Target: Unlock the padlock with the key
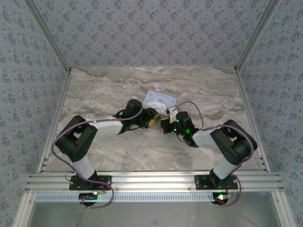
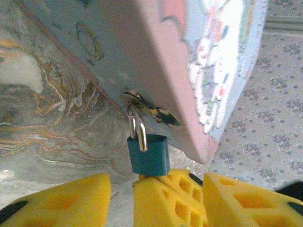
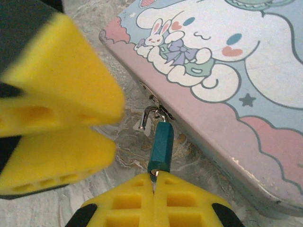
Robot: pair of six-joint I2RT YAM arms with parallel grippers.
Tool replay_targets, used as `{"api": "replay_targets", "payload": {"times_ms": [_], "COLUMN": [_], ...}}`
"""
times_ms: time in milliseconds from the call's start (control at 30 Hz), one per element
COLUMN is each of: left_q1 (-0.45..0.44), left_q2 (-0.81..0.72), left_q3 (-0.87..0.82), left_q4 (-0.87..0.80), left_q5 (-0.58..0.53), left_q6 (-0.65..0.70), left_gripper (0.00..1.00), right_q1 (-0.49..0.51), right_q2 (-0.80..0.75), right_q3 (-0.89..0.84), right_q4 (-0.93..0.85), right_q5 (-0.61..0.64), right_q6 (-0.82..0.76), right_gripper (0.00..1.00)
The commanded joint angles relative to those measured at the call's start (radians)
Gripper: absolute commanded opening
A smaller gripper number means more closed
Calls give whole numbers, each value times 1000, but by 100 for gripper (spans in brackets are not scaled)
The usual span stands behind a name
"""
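The padlock (image 3: 161,146) hung from the hasp (image 3: 158,105) on the front edge of the tin (image 3: 236,85), its teal body pointing out from the tin toward the right tool. Its shackle (image 3: 147,116) looked sprung, one leg hooked free beside the body, though that was my reading and no certainty. Right at the body's end, the right tool (image 3: 154,180) was pressed together on a sliver of metal, the key (image 3: 153,173) by my judgement. The left tool (image 3: 114,125) stood apart just beside the lock, gripping nothing.

To do this well: keep the key square in its slot and hold the turn. Bring the left tool onto the body's flat sides. Then draw the body off the shackle without dragging the tin along.

Hard to make out: the key's blade and bow were buried between the pads. From the left wrist the shackle ran edge-on, so the gap at its free leg could not be judged. From above, both wrists crowded over the lock.
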Motion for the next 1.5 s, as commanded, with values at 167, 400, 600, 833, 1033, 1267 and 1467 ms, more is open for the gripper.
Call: {"api": "replay_targets", "payload": {"times_ms": [167,400,600,833,1033,1267,1467], "left_q1": [123,207,206,185,168,166,155], "left_q2": [-126,-42,129,246,260,233,180], "left_q3": [54,234,442,525,496,396,290], "left_q4": [-277,-426,-553,-573,-568,-543,-504], "left_q5": [-45,10,54,71,62,31,9], "left_q6": [247,491,631,668,675,651,613], "left_gripper": [66,73,75,76,75,68,66], "right_q1": [-71,-91,-105,-126,-170,-230,-282], "right_q2": [70,117,117,43,-48,-52,29], "right_q3": [-44,-25,-19,-30,-44,13,87], "right_q4": [39,19,-6,-85,-104,-82,-60], "right_q5": [-142,-206,-210,-186,-218,-319,-392], "right_q6": [248,322,319,251,174,125,78], "right_gripper": [0,3,10,23,34,43,48]}}
